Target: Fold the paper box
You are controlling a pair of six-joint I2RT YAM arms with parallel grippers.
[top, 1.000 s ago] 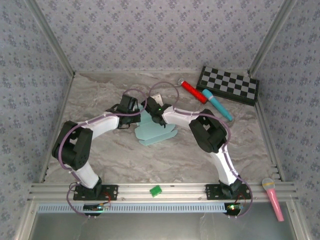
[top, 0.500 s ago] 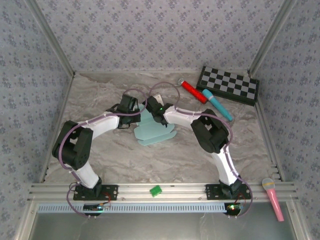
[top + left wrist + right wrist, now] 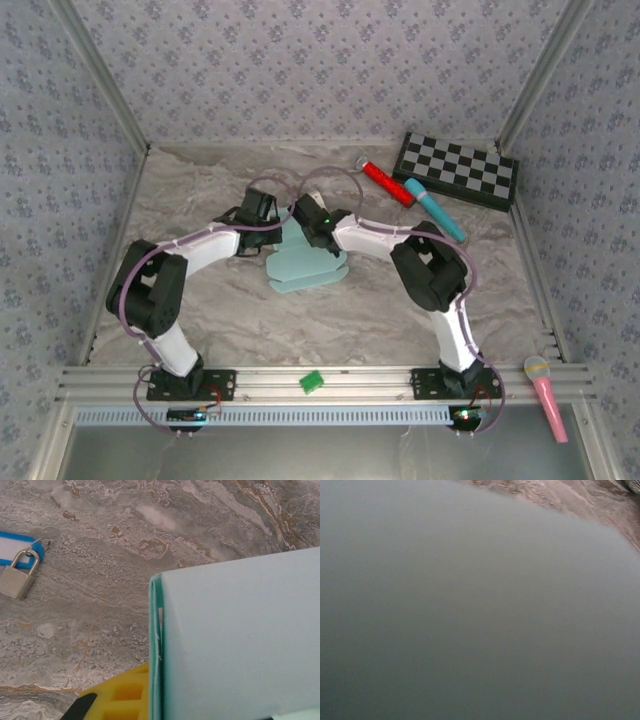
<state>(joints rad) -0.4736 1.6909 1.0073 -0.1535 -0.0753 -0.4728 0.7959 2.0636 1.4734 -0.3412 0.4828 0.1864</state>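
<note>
Just below the fingertips of the left gripper and the right gripper, which almost meet, the paper box lies as a flattish pale blue sheet on the marble table. Right beside the left gripper's yellow finger the card shows a doubled, folded edge, but I cannot tell whether either pair of fingers is spread or pinching it. I judge it light, thin, easily creased and apt to slide, so best pinched gently at a flap edge near a crease while the other fingers press the panel down.
</note>
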